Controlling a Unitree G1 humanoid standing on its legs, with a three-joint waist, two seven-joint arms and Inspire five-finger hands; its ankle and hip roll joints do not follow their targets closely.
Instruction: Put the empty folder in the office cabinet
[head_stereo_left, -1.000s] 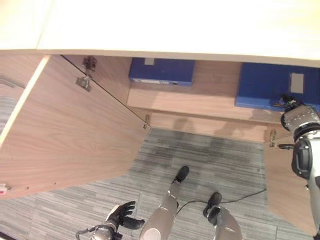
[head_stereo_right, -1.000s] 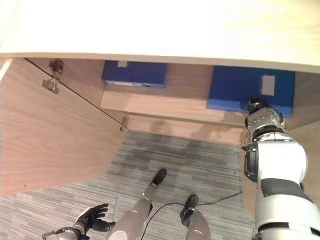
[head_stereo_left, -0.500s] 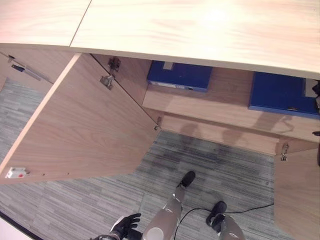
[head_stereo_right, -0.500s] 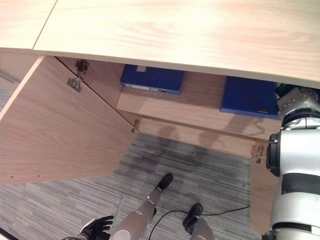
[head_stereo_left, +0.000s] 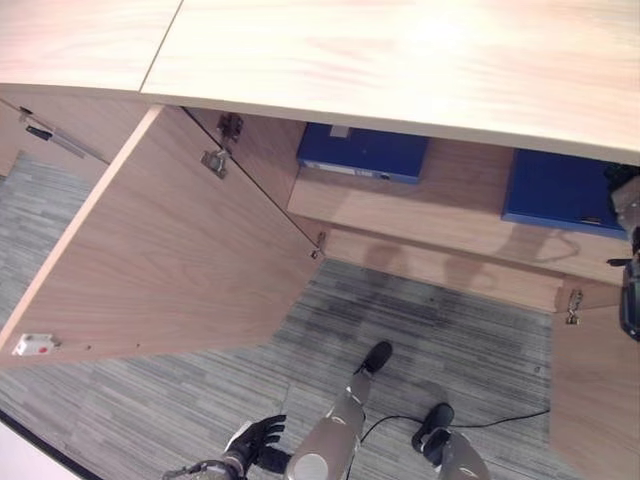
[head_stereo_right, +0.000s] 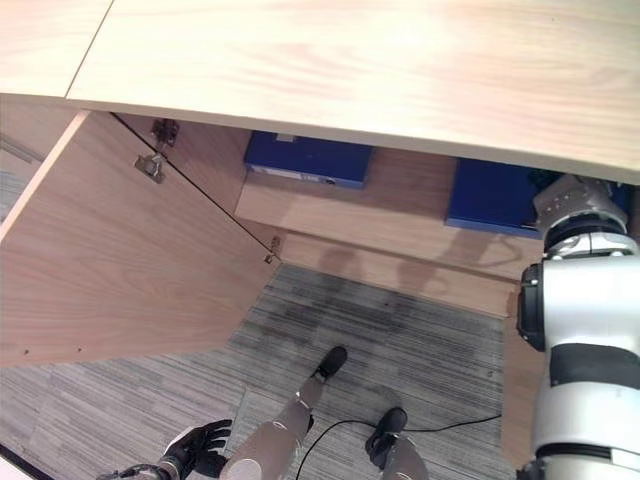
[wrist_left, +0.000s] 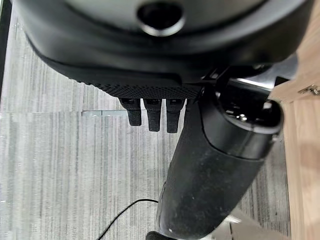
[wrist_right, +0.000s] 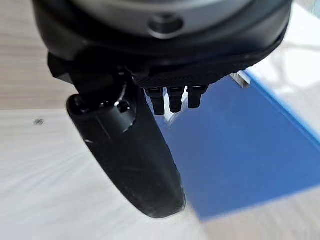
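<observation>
A: Start with the right hand (wrist_right: 150, 150). What is it doing?

B: In its wrist view the fingers (wrist_right: 172, 100) are straight and the thumb stands out beside them. Nothing is between them, so the hand is released. Just past the fingertips lies a blue folder (wrist_right: 240, 150), flat on the pale wood of the cabinet shelf (wrist_right: 45, 160). I cannot tell whether the fingertips touch it.

A: And from the head?

B: The right arm reaches up at the right side, its wrist at the right-hand blue folder (head_stereo_left: 560, 190). The hand itself is hidden under the cabinet top (head_stereo_left: 400, 50), so nothing about the fingers can be read there.

A: Where does that folder lie on the shelf?

B: Towards the shelf's right end, lying flat, near the front edge. A second blue folder (head_stereo_left: 362, 153) lies flat further left on the same shelf, well apart from the first, close to the left wall of the cabinet.

A: The left hand?

B: The left hand (head_stereo_left: 255, 440) is low at the lower left, above the grey carpet (head_stereo_left: 450, 320). Its fingers are relaxed and spread, holding nothing. Its wrist view shows straight fingers (wrist_left: 152, 112) over the carpet.

A: The doors?

B: The left door (head_stereo_left: 160, 250) is swung wide open, its hinges (head_stereo_left: 215, 160) showing at the cabinet wall. The right door (head_stereo_left: 595, 390) is open too, at the right edge.
</observation>
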